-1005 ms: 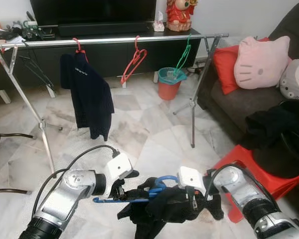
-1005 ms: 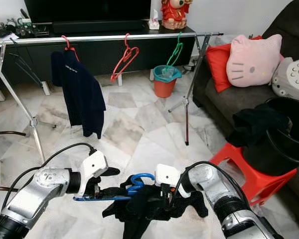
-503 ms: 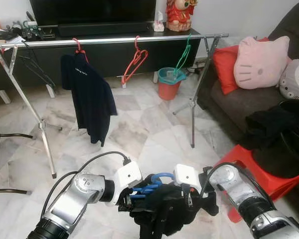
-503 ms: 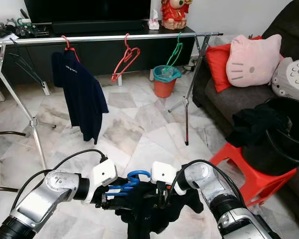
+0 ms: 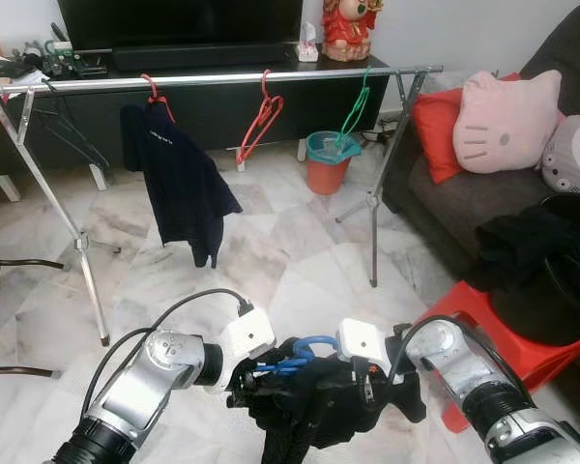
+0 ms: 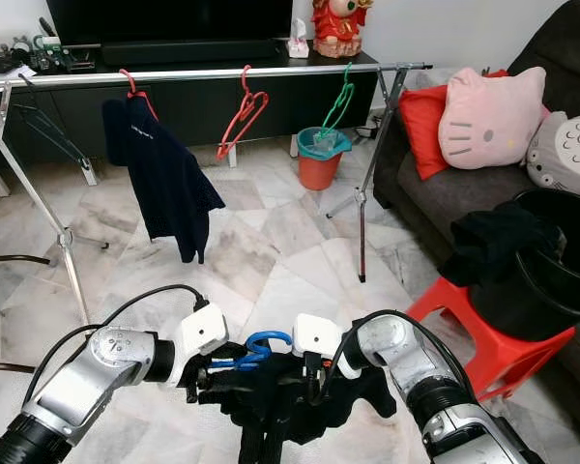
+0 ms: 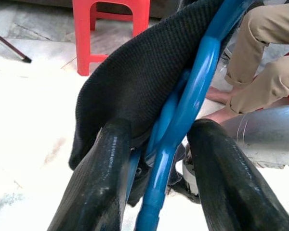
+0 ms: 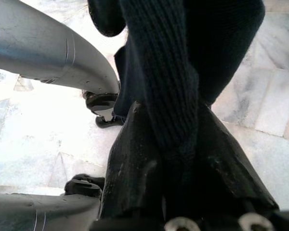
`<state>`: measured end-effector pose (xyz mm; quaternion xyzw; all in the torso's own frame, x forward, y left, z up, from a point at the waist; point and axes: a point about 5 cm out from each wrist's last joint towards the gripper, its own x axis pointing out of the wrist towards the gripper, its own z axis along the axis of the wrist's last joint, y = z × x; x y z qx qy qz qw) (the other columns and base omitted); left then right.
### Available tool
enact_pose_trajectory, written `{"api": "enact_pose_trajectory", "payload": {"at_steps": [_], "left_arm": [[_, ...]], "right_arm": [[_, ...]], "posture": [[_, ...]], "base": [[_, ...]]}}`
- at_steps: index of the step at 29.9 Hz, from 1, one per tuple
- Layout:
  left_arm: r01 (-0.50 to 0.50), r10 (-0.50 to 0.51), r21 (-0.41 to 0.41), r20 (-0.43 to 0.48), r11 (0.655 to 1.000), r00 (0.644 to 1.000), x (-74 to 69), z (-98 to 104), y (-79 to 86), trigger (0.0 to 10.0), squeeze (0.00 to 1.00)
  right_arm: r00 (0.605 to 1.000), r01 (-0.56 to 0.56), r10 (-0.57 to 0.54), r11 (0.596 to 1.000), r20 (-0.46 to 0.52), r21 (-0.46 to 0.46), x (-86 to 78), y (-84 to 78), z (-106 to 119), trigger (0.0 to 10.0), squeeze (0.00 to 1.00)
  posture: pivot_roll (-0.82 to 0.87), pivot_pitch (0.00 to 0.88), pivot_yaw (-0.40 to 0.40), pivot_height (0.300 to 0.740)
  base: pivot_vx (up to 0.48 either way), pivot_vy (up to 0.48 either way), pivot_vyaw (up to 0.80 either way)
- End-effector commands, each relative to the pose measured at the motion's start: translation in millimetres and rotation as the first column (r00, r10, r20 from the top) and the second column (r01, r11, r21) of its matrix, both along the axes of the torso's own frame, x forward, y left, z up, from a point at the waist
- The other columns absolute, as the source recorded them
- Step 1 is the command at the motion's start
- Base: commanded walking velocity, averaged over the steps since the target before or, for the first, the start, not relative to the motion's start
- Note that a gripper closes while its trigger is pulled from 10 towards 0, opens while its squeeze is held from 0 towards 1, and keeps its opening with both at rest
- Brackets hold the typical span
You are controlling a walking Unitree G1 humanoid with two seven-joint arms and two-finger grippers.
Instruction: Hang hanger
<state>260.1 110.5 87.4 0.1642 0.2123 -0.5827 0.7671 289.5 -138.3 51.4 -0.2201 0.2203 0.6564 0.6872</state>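
Holding low, well short of the rail (image 5: pixel 222 77): left claw (image 7: pixel 156 159) open around blue hanger (image 5: pixel 295 356), right claw (image 8: pixel 178 192) pinching black garment (image 5: pixel 314 411) to dress the hanger.

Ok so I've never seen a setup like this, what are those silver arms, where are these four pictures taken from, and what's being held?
The silver arms belong to a humanoid robot standing in a living room. Two pictures come from cameras in its head, looking down; the other two sit on its wrists, looking along the black fingers. The left gripper has its fingers either side of a blue hanger that carries a black garment. The right gripper is pinching that garment. Ahead stands a metal clothes rail with a dark shirt, a red hanger and a green hanger on it.
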Motion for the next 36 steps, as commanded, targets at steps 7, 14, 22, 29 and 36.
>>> {"api": "enact_pose_trajectory", "payload": {"at_steps": [7,14,22,29,36], "left_arm": [[0.046,-0.046,0.035,0.019,0.998,0.999,3.4,4.7,1.7,0.0,0.0],[0.06,-0.061,0.05,0.033,0.997,0.998,6.6,6.8,2.4,0.0,0.0],[0.059,-0.061,0.046,0.033,0.997,0.998,6.5,5.0,-1.6,0.0,0.0],[0.052,-0.055,0.069,0.046,0.996,0.997,6.3,1.0,-3.8,0.0,0.0],[0.047,-0.053,0.092,0.069,0.995,0.996,7.6,-1.0,-4.1,10.0,0.0]], "right_arm": [[0.999,-0.028,0.028,1.0,0.041,0.013,5.3,2.6,10.7,0.0,0.0],[0.999,-0.032,0.032,0.999,0.037,0.008,4.2,1.7,9.7,0.0,0.0],[0.999,-0.028,0.027,1.0,0.04,0.009,4.7,3.0,9.6,0.0,0.0],[0.997,-0.015,0.016,1.0,0.079,-0.009,6.8,5.3,8.9,5.6,0.0],[0.996,-0.032,0.034,0.999,0.078,-0.017,4.2,4.3,7.0,10.0,0.85]], "posture": [[0.04,0.0,-0.104,0.74],[0.04,0.0,-0.103,0.74],[0.04,0.0,-0.103,0.74],[0.04,0.0,-0.103,0.74],[0.04,0.0,-0.104,0.74]], "base": [[0.0,0.0,0.0],[0.0,0.0,0.0],[0.0,0.0,0.0],[0.0,0.0,0.0],[0.0,0.0,0.0]]}}
